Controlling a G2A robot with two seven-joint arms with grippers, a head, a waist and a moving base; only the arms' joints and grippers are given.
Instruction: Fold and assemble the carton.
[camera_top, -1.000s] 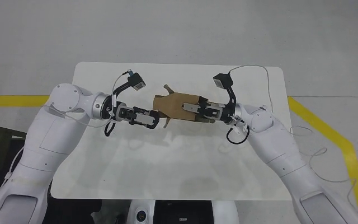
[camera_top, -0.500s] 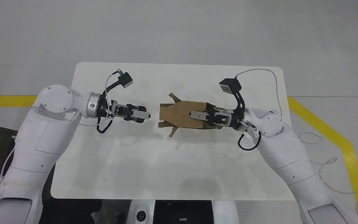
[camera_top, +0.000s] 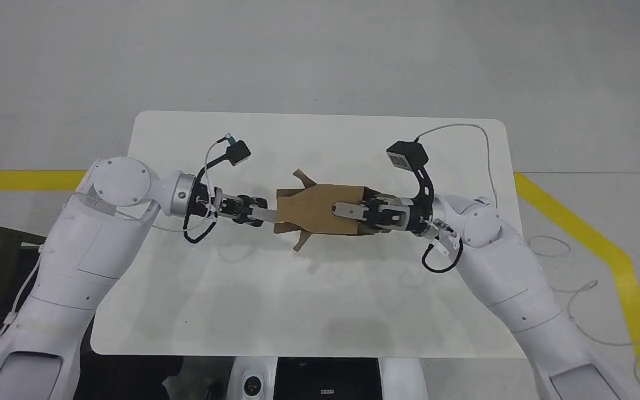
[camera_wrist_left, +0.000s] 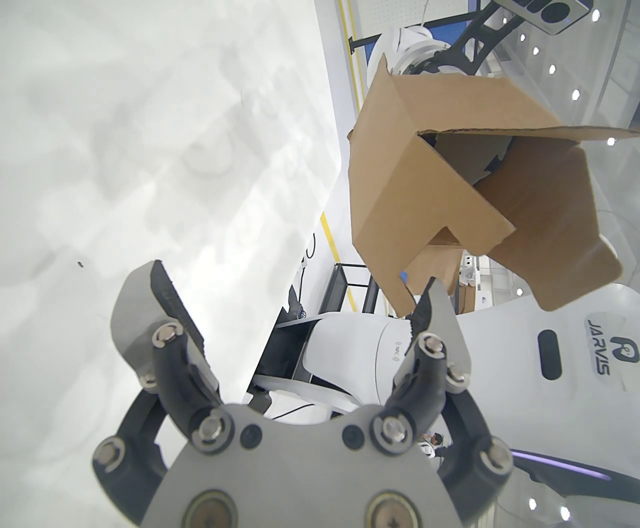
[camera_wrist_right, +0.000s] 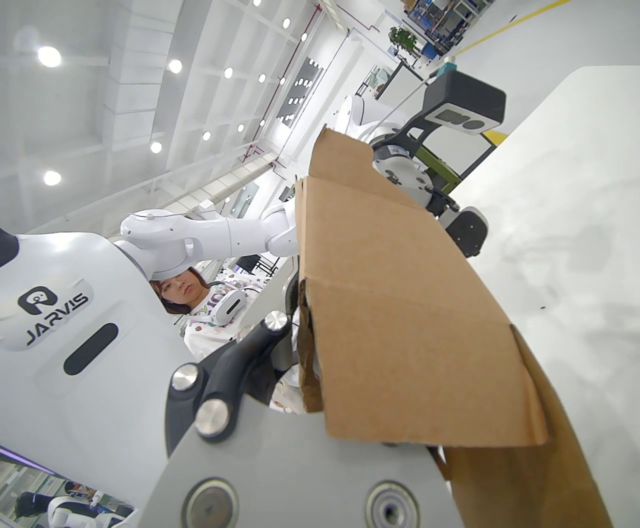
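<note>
top view, with both wrist views. (a) the white table (camera_top: 300, 300), the largest item, lies under both my arms. (b) the carton (camera_top: 318, 207), brown and partly squared into an open tube, hangs above the middle of the table, its long axis running from one of my arms to the other. in the left wrist view the carton (camera_wrist_left: 400, 190) turns its open end toward my left side, with the end flaps (camera_wrist_left: 555, 250) splayed outward and not folded in. (c) my right gripper (camera_top: 345, 211) is clamped on the carton at the end nearer my right arm: one finger lies along the top panel, and in the right wrist view the carton (camera_wrist_right: 400, 310) passes by one wall down between my fingers. (d) my left gripper (camera_wrist_left: 295, 275) is spread wide and holds nothing. it sits at the carton's open end, one fingertip (camera_wrist_left: 434, 320) just beside the corner of a lower flap. whether that fingertip touches the flap, i cannot tell.
</note>
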